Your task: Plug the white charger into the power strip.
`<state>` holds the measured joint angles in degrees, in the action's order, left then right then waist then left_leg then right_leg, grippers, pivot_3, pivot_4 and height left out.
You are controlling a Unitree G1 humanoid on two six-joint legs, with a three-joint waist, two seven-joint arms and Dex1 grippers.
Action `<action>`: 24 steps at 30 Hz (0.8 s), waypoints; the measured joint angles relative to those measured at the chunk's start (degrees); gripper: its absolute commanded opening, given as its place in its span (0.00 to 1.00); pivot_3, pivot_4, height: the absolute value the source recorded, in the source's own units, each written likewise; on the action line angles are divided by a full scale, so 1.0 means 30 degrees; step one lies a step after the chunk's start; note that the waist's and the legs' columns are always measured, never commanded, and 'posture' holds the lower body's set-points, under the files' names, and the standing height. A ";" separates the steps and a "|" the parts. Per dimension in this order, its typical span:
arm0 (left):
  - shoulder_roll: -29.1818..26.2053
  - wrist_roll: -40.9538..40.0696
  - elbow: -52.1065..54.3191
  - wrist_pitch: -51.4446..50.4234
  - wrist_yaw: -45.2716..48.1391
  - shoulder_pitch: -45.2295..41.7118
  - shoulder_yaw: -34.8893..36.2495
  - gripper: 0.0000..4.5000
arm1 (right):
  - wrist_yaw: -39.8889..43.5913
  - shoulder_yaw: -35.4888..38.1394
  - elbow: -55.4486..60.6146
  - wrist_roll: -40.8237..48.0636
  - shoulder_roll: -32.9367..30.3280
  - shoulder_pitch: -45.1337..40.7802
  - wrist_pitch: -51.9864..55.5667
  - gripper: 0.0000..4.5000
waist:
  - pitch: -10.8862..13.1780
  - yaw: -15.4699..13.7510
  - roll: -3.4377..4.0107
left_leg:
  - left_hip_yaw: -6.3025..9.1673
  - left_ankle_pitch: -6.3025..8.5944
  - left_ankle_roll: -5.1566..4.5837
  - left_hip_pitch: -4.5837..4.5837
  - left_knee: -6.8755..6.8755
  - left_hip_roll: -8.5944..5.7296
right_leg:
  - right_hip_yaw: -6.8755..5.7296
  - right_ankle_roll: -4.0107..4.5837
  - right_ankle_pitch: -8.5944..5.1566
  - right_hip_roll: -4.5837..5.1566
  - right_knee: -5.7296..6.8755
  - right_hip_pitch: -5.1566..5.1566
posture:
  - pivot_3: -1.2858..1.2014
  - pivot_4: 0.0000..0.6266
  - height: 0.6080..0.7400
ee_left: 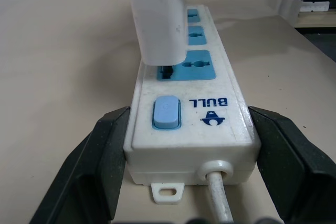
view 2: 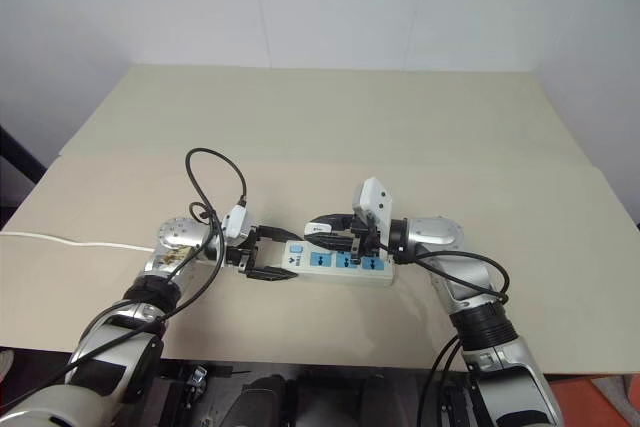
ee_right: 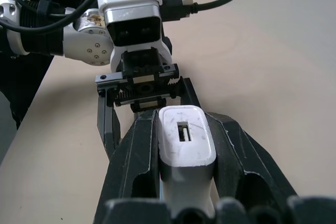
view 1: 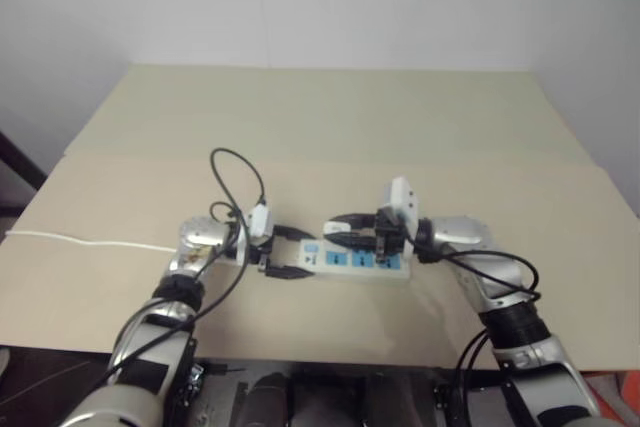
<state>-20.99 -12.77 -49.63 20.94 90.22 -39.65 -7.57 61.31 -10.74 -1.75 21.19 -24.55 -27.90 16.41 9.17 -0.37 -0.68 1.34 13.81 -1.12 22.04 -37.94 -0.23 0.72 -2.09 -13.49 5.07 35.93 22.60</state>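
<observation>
The power strip (view 2: 375, 272) lies flat near the table's front, its blue sockets facing up. My left gripper (ee_left: 189, 116) straddles its switch end, with one black finger (ee_left: 105, 150) pressed on each long side. The white charger (ee_right: 186, 150) is held between the fingers of my shut right gripper (view 2: 318, 228). In the left wrist view the charger (ee_left: 157, 24) stands upright over the first socket beside the blue switch (ee_left: 166, 112). Its dark prongs sit right at the socket's slots. The two grippers point at each other over the strip.
The strip's thin white cable (view 1: 90, 242) runs off to the left across the tan table (view 1: 330, 127). Black robot cables (view 1: 235, 177) loop above my left wrist. The table's front edge lies just below both arms, and a white wall stands behind the table.
</observation>
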 measured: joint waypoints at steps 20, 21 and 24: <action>-0.0016 0.0153 -0.0003 -0.0078 0.0070 0.0000 0.0015 0.72 | 0.0884 0.0008 -0.1872 -0.0247 0.0646 0.0430 -0.2126 0.25 | -0.0019 0.0028 -0.0022 | -0.0003 0.0001 0.0000 -0.0059 0.0000 0.0005 | -0.0005 -0.0001 -0.0002 -0.0004 -0.0010 -0.0059 | 0.52 0.24 1.00; -0.0025 0.0187 -0.0008 -0.0085 0.0093 0.0000 0.0018 0.72 | 0.0999 0.0010 -0.2115 -0.0253 0.0733 0.0376 -0.2312 0.25 | -0.0028 0.0038 -0.0033 | -0.0003 0.0001 0.0000 -0.0074 0.0000 0.0006 | -0.0006 -0.0002 -0.0002 -0.0005 -0.0012 -0.0076 | 0.52 0.24 1.00; -0.0054 0.0258 -0.0050 -0.0110 0.0111 0.0001 0.0070 0.72 | 0.1318 0.0022 -0.2824 -0.0256 0.0977 0.0285 -0.2999 0.25 | -0.0045 0.0091 -0.0054 | 0.0001 0.0002 0.0000 -0.0113 0.0002 0.0010 | -0.0004 -0.0004 -0.0004 -0.0007 -0.0013 -0.0107 | 0.52 0.24 1.00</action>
<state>-21.15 -12.00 -49.78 20.61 90.56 -39.65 -7.36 65.26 -10.68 -10.22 20.42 -21.62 -27.04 7.41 9.04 -0.10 -0.85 1.34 13.82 -1.12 21.70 -37.94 -0.20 0.71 -2.10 -13.50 5.05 35.89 22.28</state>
